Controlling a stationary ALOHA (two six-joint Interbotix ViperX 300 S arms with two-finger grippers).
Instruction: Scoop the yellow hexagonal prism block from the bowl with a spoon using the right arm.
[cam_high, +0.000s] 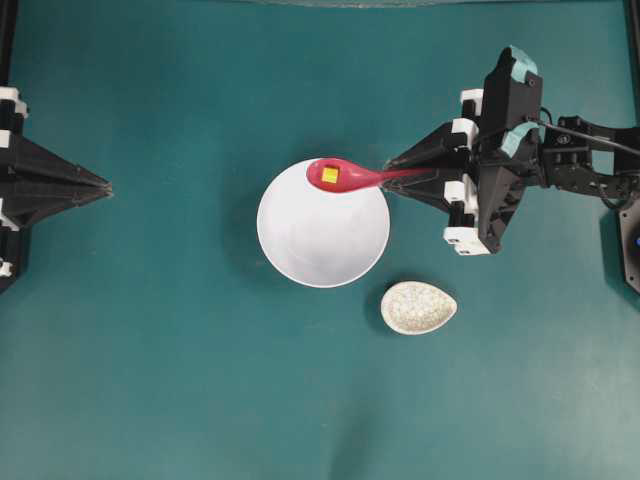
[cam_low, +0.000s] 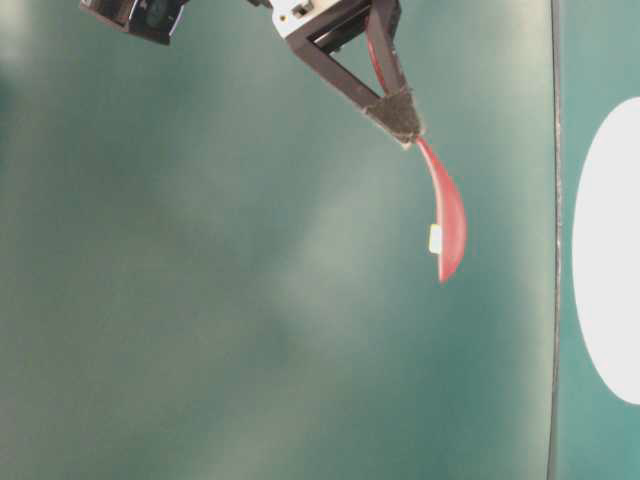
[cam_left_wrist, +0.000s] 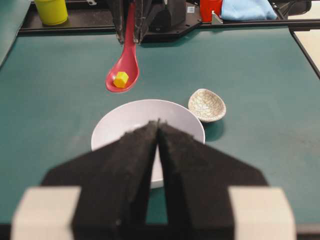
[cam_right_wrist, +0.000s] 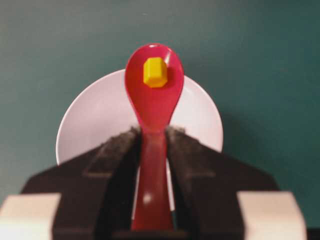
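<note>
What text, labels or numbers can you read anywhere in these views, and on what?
None can be read.
The spoon, yellow block, white bowl and speckled dish are plain.
The yellow cup and red object at the table's far edge show no legible print.

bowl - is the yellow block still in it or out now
Out. The yellow block sits in the scoop of the spoon, shut in the right gripper and lifted above the bowl, whose inside shows plain white.
</note>
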